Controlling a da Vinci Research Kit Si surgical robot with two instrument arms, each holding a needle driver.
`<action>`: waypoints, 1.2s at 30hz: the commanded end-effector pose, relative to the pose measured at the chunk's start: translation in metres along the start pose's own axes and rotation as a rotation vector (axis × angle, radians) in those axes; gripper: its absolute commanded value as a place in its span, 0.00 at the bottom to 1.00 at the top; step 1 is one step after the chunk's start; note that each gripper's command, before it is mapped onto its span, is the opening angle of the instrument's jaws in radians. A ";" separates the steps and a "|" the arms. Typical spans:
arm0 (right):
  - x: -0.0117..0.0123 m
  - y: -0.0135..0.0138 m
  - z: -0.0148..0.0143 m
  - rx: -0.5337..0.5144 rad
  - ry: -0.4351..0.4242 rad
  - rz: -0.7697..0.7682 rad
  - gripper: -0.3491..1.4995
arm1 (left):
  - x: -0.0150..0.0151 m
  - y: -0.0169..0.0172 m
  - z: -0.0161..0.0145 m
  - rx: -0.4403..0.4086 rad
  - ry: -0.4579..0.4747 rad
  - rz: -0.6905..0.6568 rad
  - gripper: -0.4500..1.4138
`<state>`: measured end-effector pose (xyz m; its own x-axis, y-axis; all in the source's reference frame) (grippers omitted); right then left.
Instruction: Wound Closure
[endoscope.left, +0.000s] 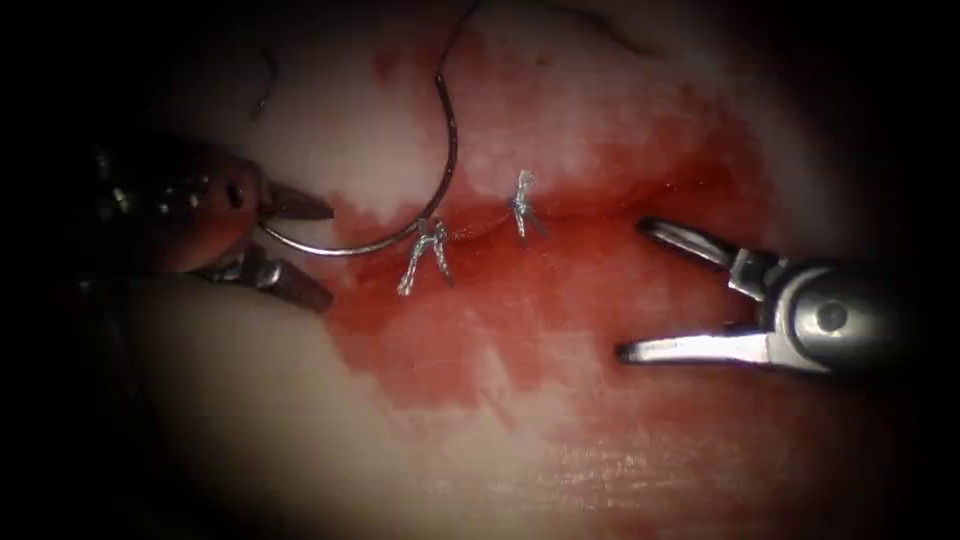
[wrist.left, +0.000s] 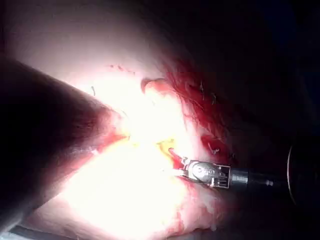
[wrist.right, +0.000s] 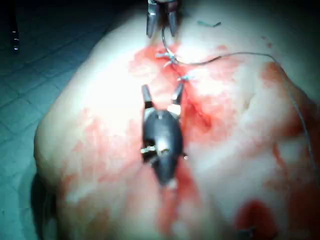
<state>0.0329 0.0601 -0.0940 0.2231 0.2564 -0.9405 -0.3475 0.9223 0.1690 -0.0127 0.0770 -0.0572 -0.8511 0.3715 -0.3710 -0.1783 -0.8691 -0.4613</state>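
The curved needle (endoscope.left: 448, 160) lies over the tissue (endoscope.left: 560, 120) with its whole arc showing. Its thread end points up and its tip end reaches between the jaws of my left tool (endoscope.left: 328, 256). Those jaws stand open around the tip end, at the left end of the cut (endoscope.left: 600, 205). The thread (endoscope.left: 462, 25) runs up from the needle. My right tool (endoscope.left: 630, 288) hangs open over the right part of the cut and holds nothing. In the right wrist view, the right tool (wrist.right: 162, 89) is spread open, with the left tool (wrist.right: 161, 31) beyond it.
Two knotted stitches (endoscope.left: 425, 255) (endoscope.left: 522, 205) with short cut ends cross the cut. Red fluid (endoscope.left: 480, 340) covers the tissue around and below it. The left wrist view catches the right tool (wrist.left: 169, 161) over the brightly lit tissue.
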 end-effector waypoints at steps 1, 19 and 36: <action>-0.0003 -0.0003 0.0008 0.001 0.003 0.000 0.90 | 0.0005 -0.0009 0.0006 0.000 -0.004 0.002 0.61; 0.0012 0.0002 0.0004 0.003 0.009 0.062 0.90 | -0.0003 -0.0019 -0.0004 0.037 -0.079 0.179 0.05; 0.0030 0.0024 0.0013 0.003 -0.010 0.383 0.79 | 0.0022 0.0017 -0.0001 0.586 0.071 0.476 0.05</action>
<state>0.0330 0.0635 -0.0964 0.0904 0.5883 -0.8035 -0.4093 0.7575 0.5086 -0.0143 0.0757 -0.0593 -0.8720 -0.0886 -0.4814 -0.0531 -0.9605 0.2731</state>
